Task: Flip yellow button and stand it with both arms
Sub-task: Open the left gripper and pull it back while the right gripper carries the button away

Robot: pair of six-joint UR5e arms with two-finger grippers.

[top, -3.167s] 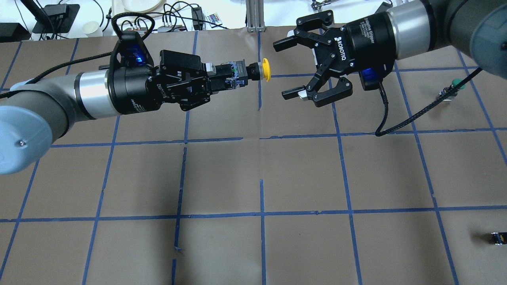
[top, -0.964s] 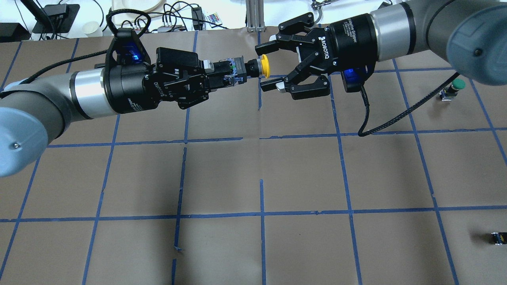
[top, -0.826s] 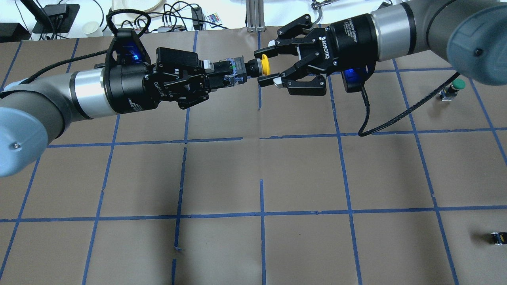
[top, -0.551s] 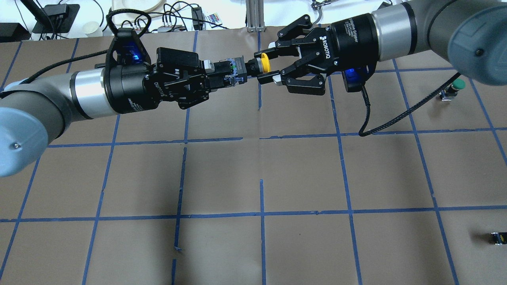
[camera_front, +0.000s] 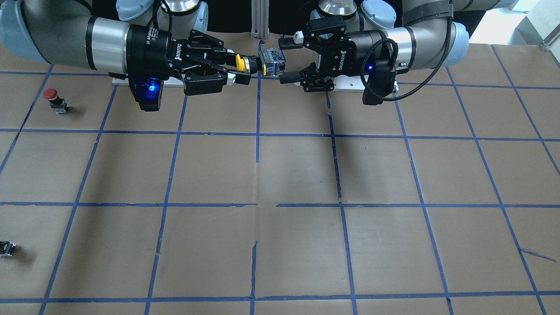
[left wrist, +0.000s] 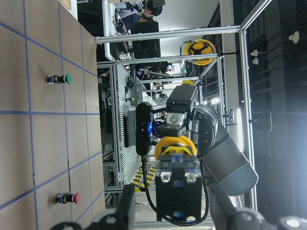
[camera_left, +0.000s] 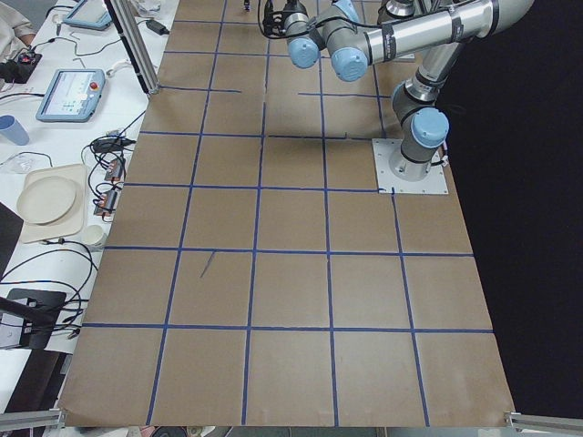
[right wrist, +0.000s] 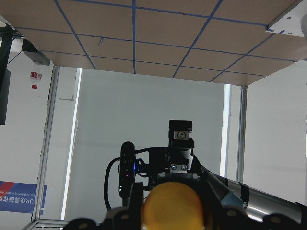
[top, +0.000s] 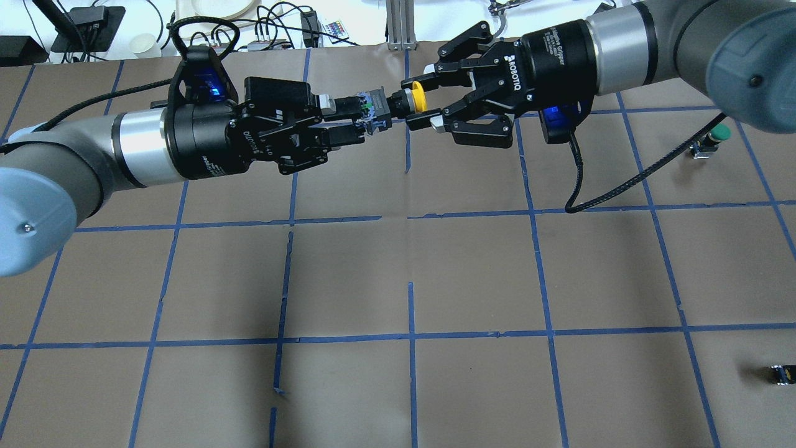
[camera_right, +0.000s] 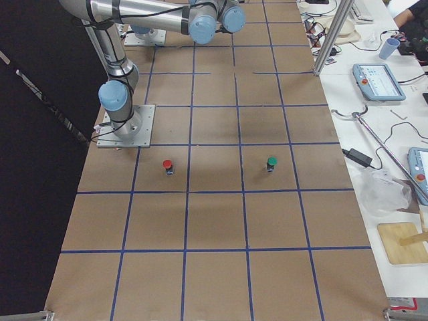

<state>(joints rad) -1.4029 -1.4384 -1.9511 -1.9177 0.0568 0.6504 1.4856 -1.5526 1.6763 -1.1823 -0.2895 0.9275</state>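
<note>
The yellow button point(top: 418, 98) hangs level in the air over the table's far middle, cap toward my right arm. My right gripper point(top: 411, 101) is shut on its yellow cap and black collar; the front-facing view shows the same grip point(camera_front: 242, 65). My left gripper point(top: 364, 116) is open, its fingers spread on either side of the grey-black contact block point(top: 373, 111) without touching it. In the left wrist view the block point(left wrist: 180, 191) sits between the parted fingers. In the right wrist view the yellow cap point(right wrist: 172, 206) fills the space between the fingers.
A green-capped button point(top: 715, 134) stands at the right of the table. A red-capped button point(camera_front: 51, 97) stands closer to the robot on that same side. Cables and clutter sit beyond the far edge.
My right gripper moved in from the right and shut on the yellow cap. My left gripper, shut on the contact block before, has opened its fingers off it.
</note>
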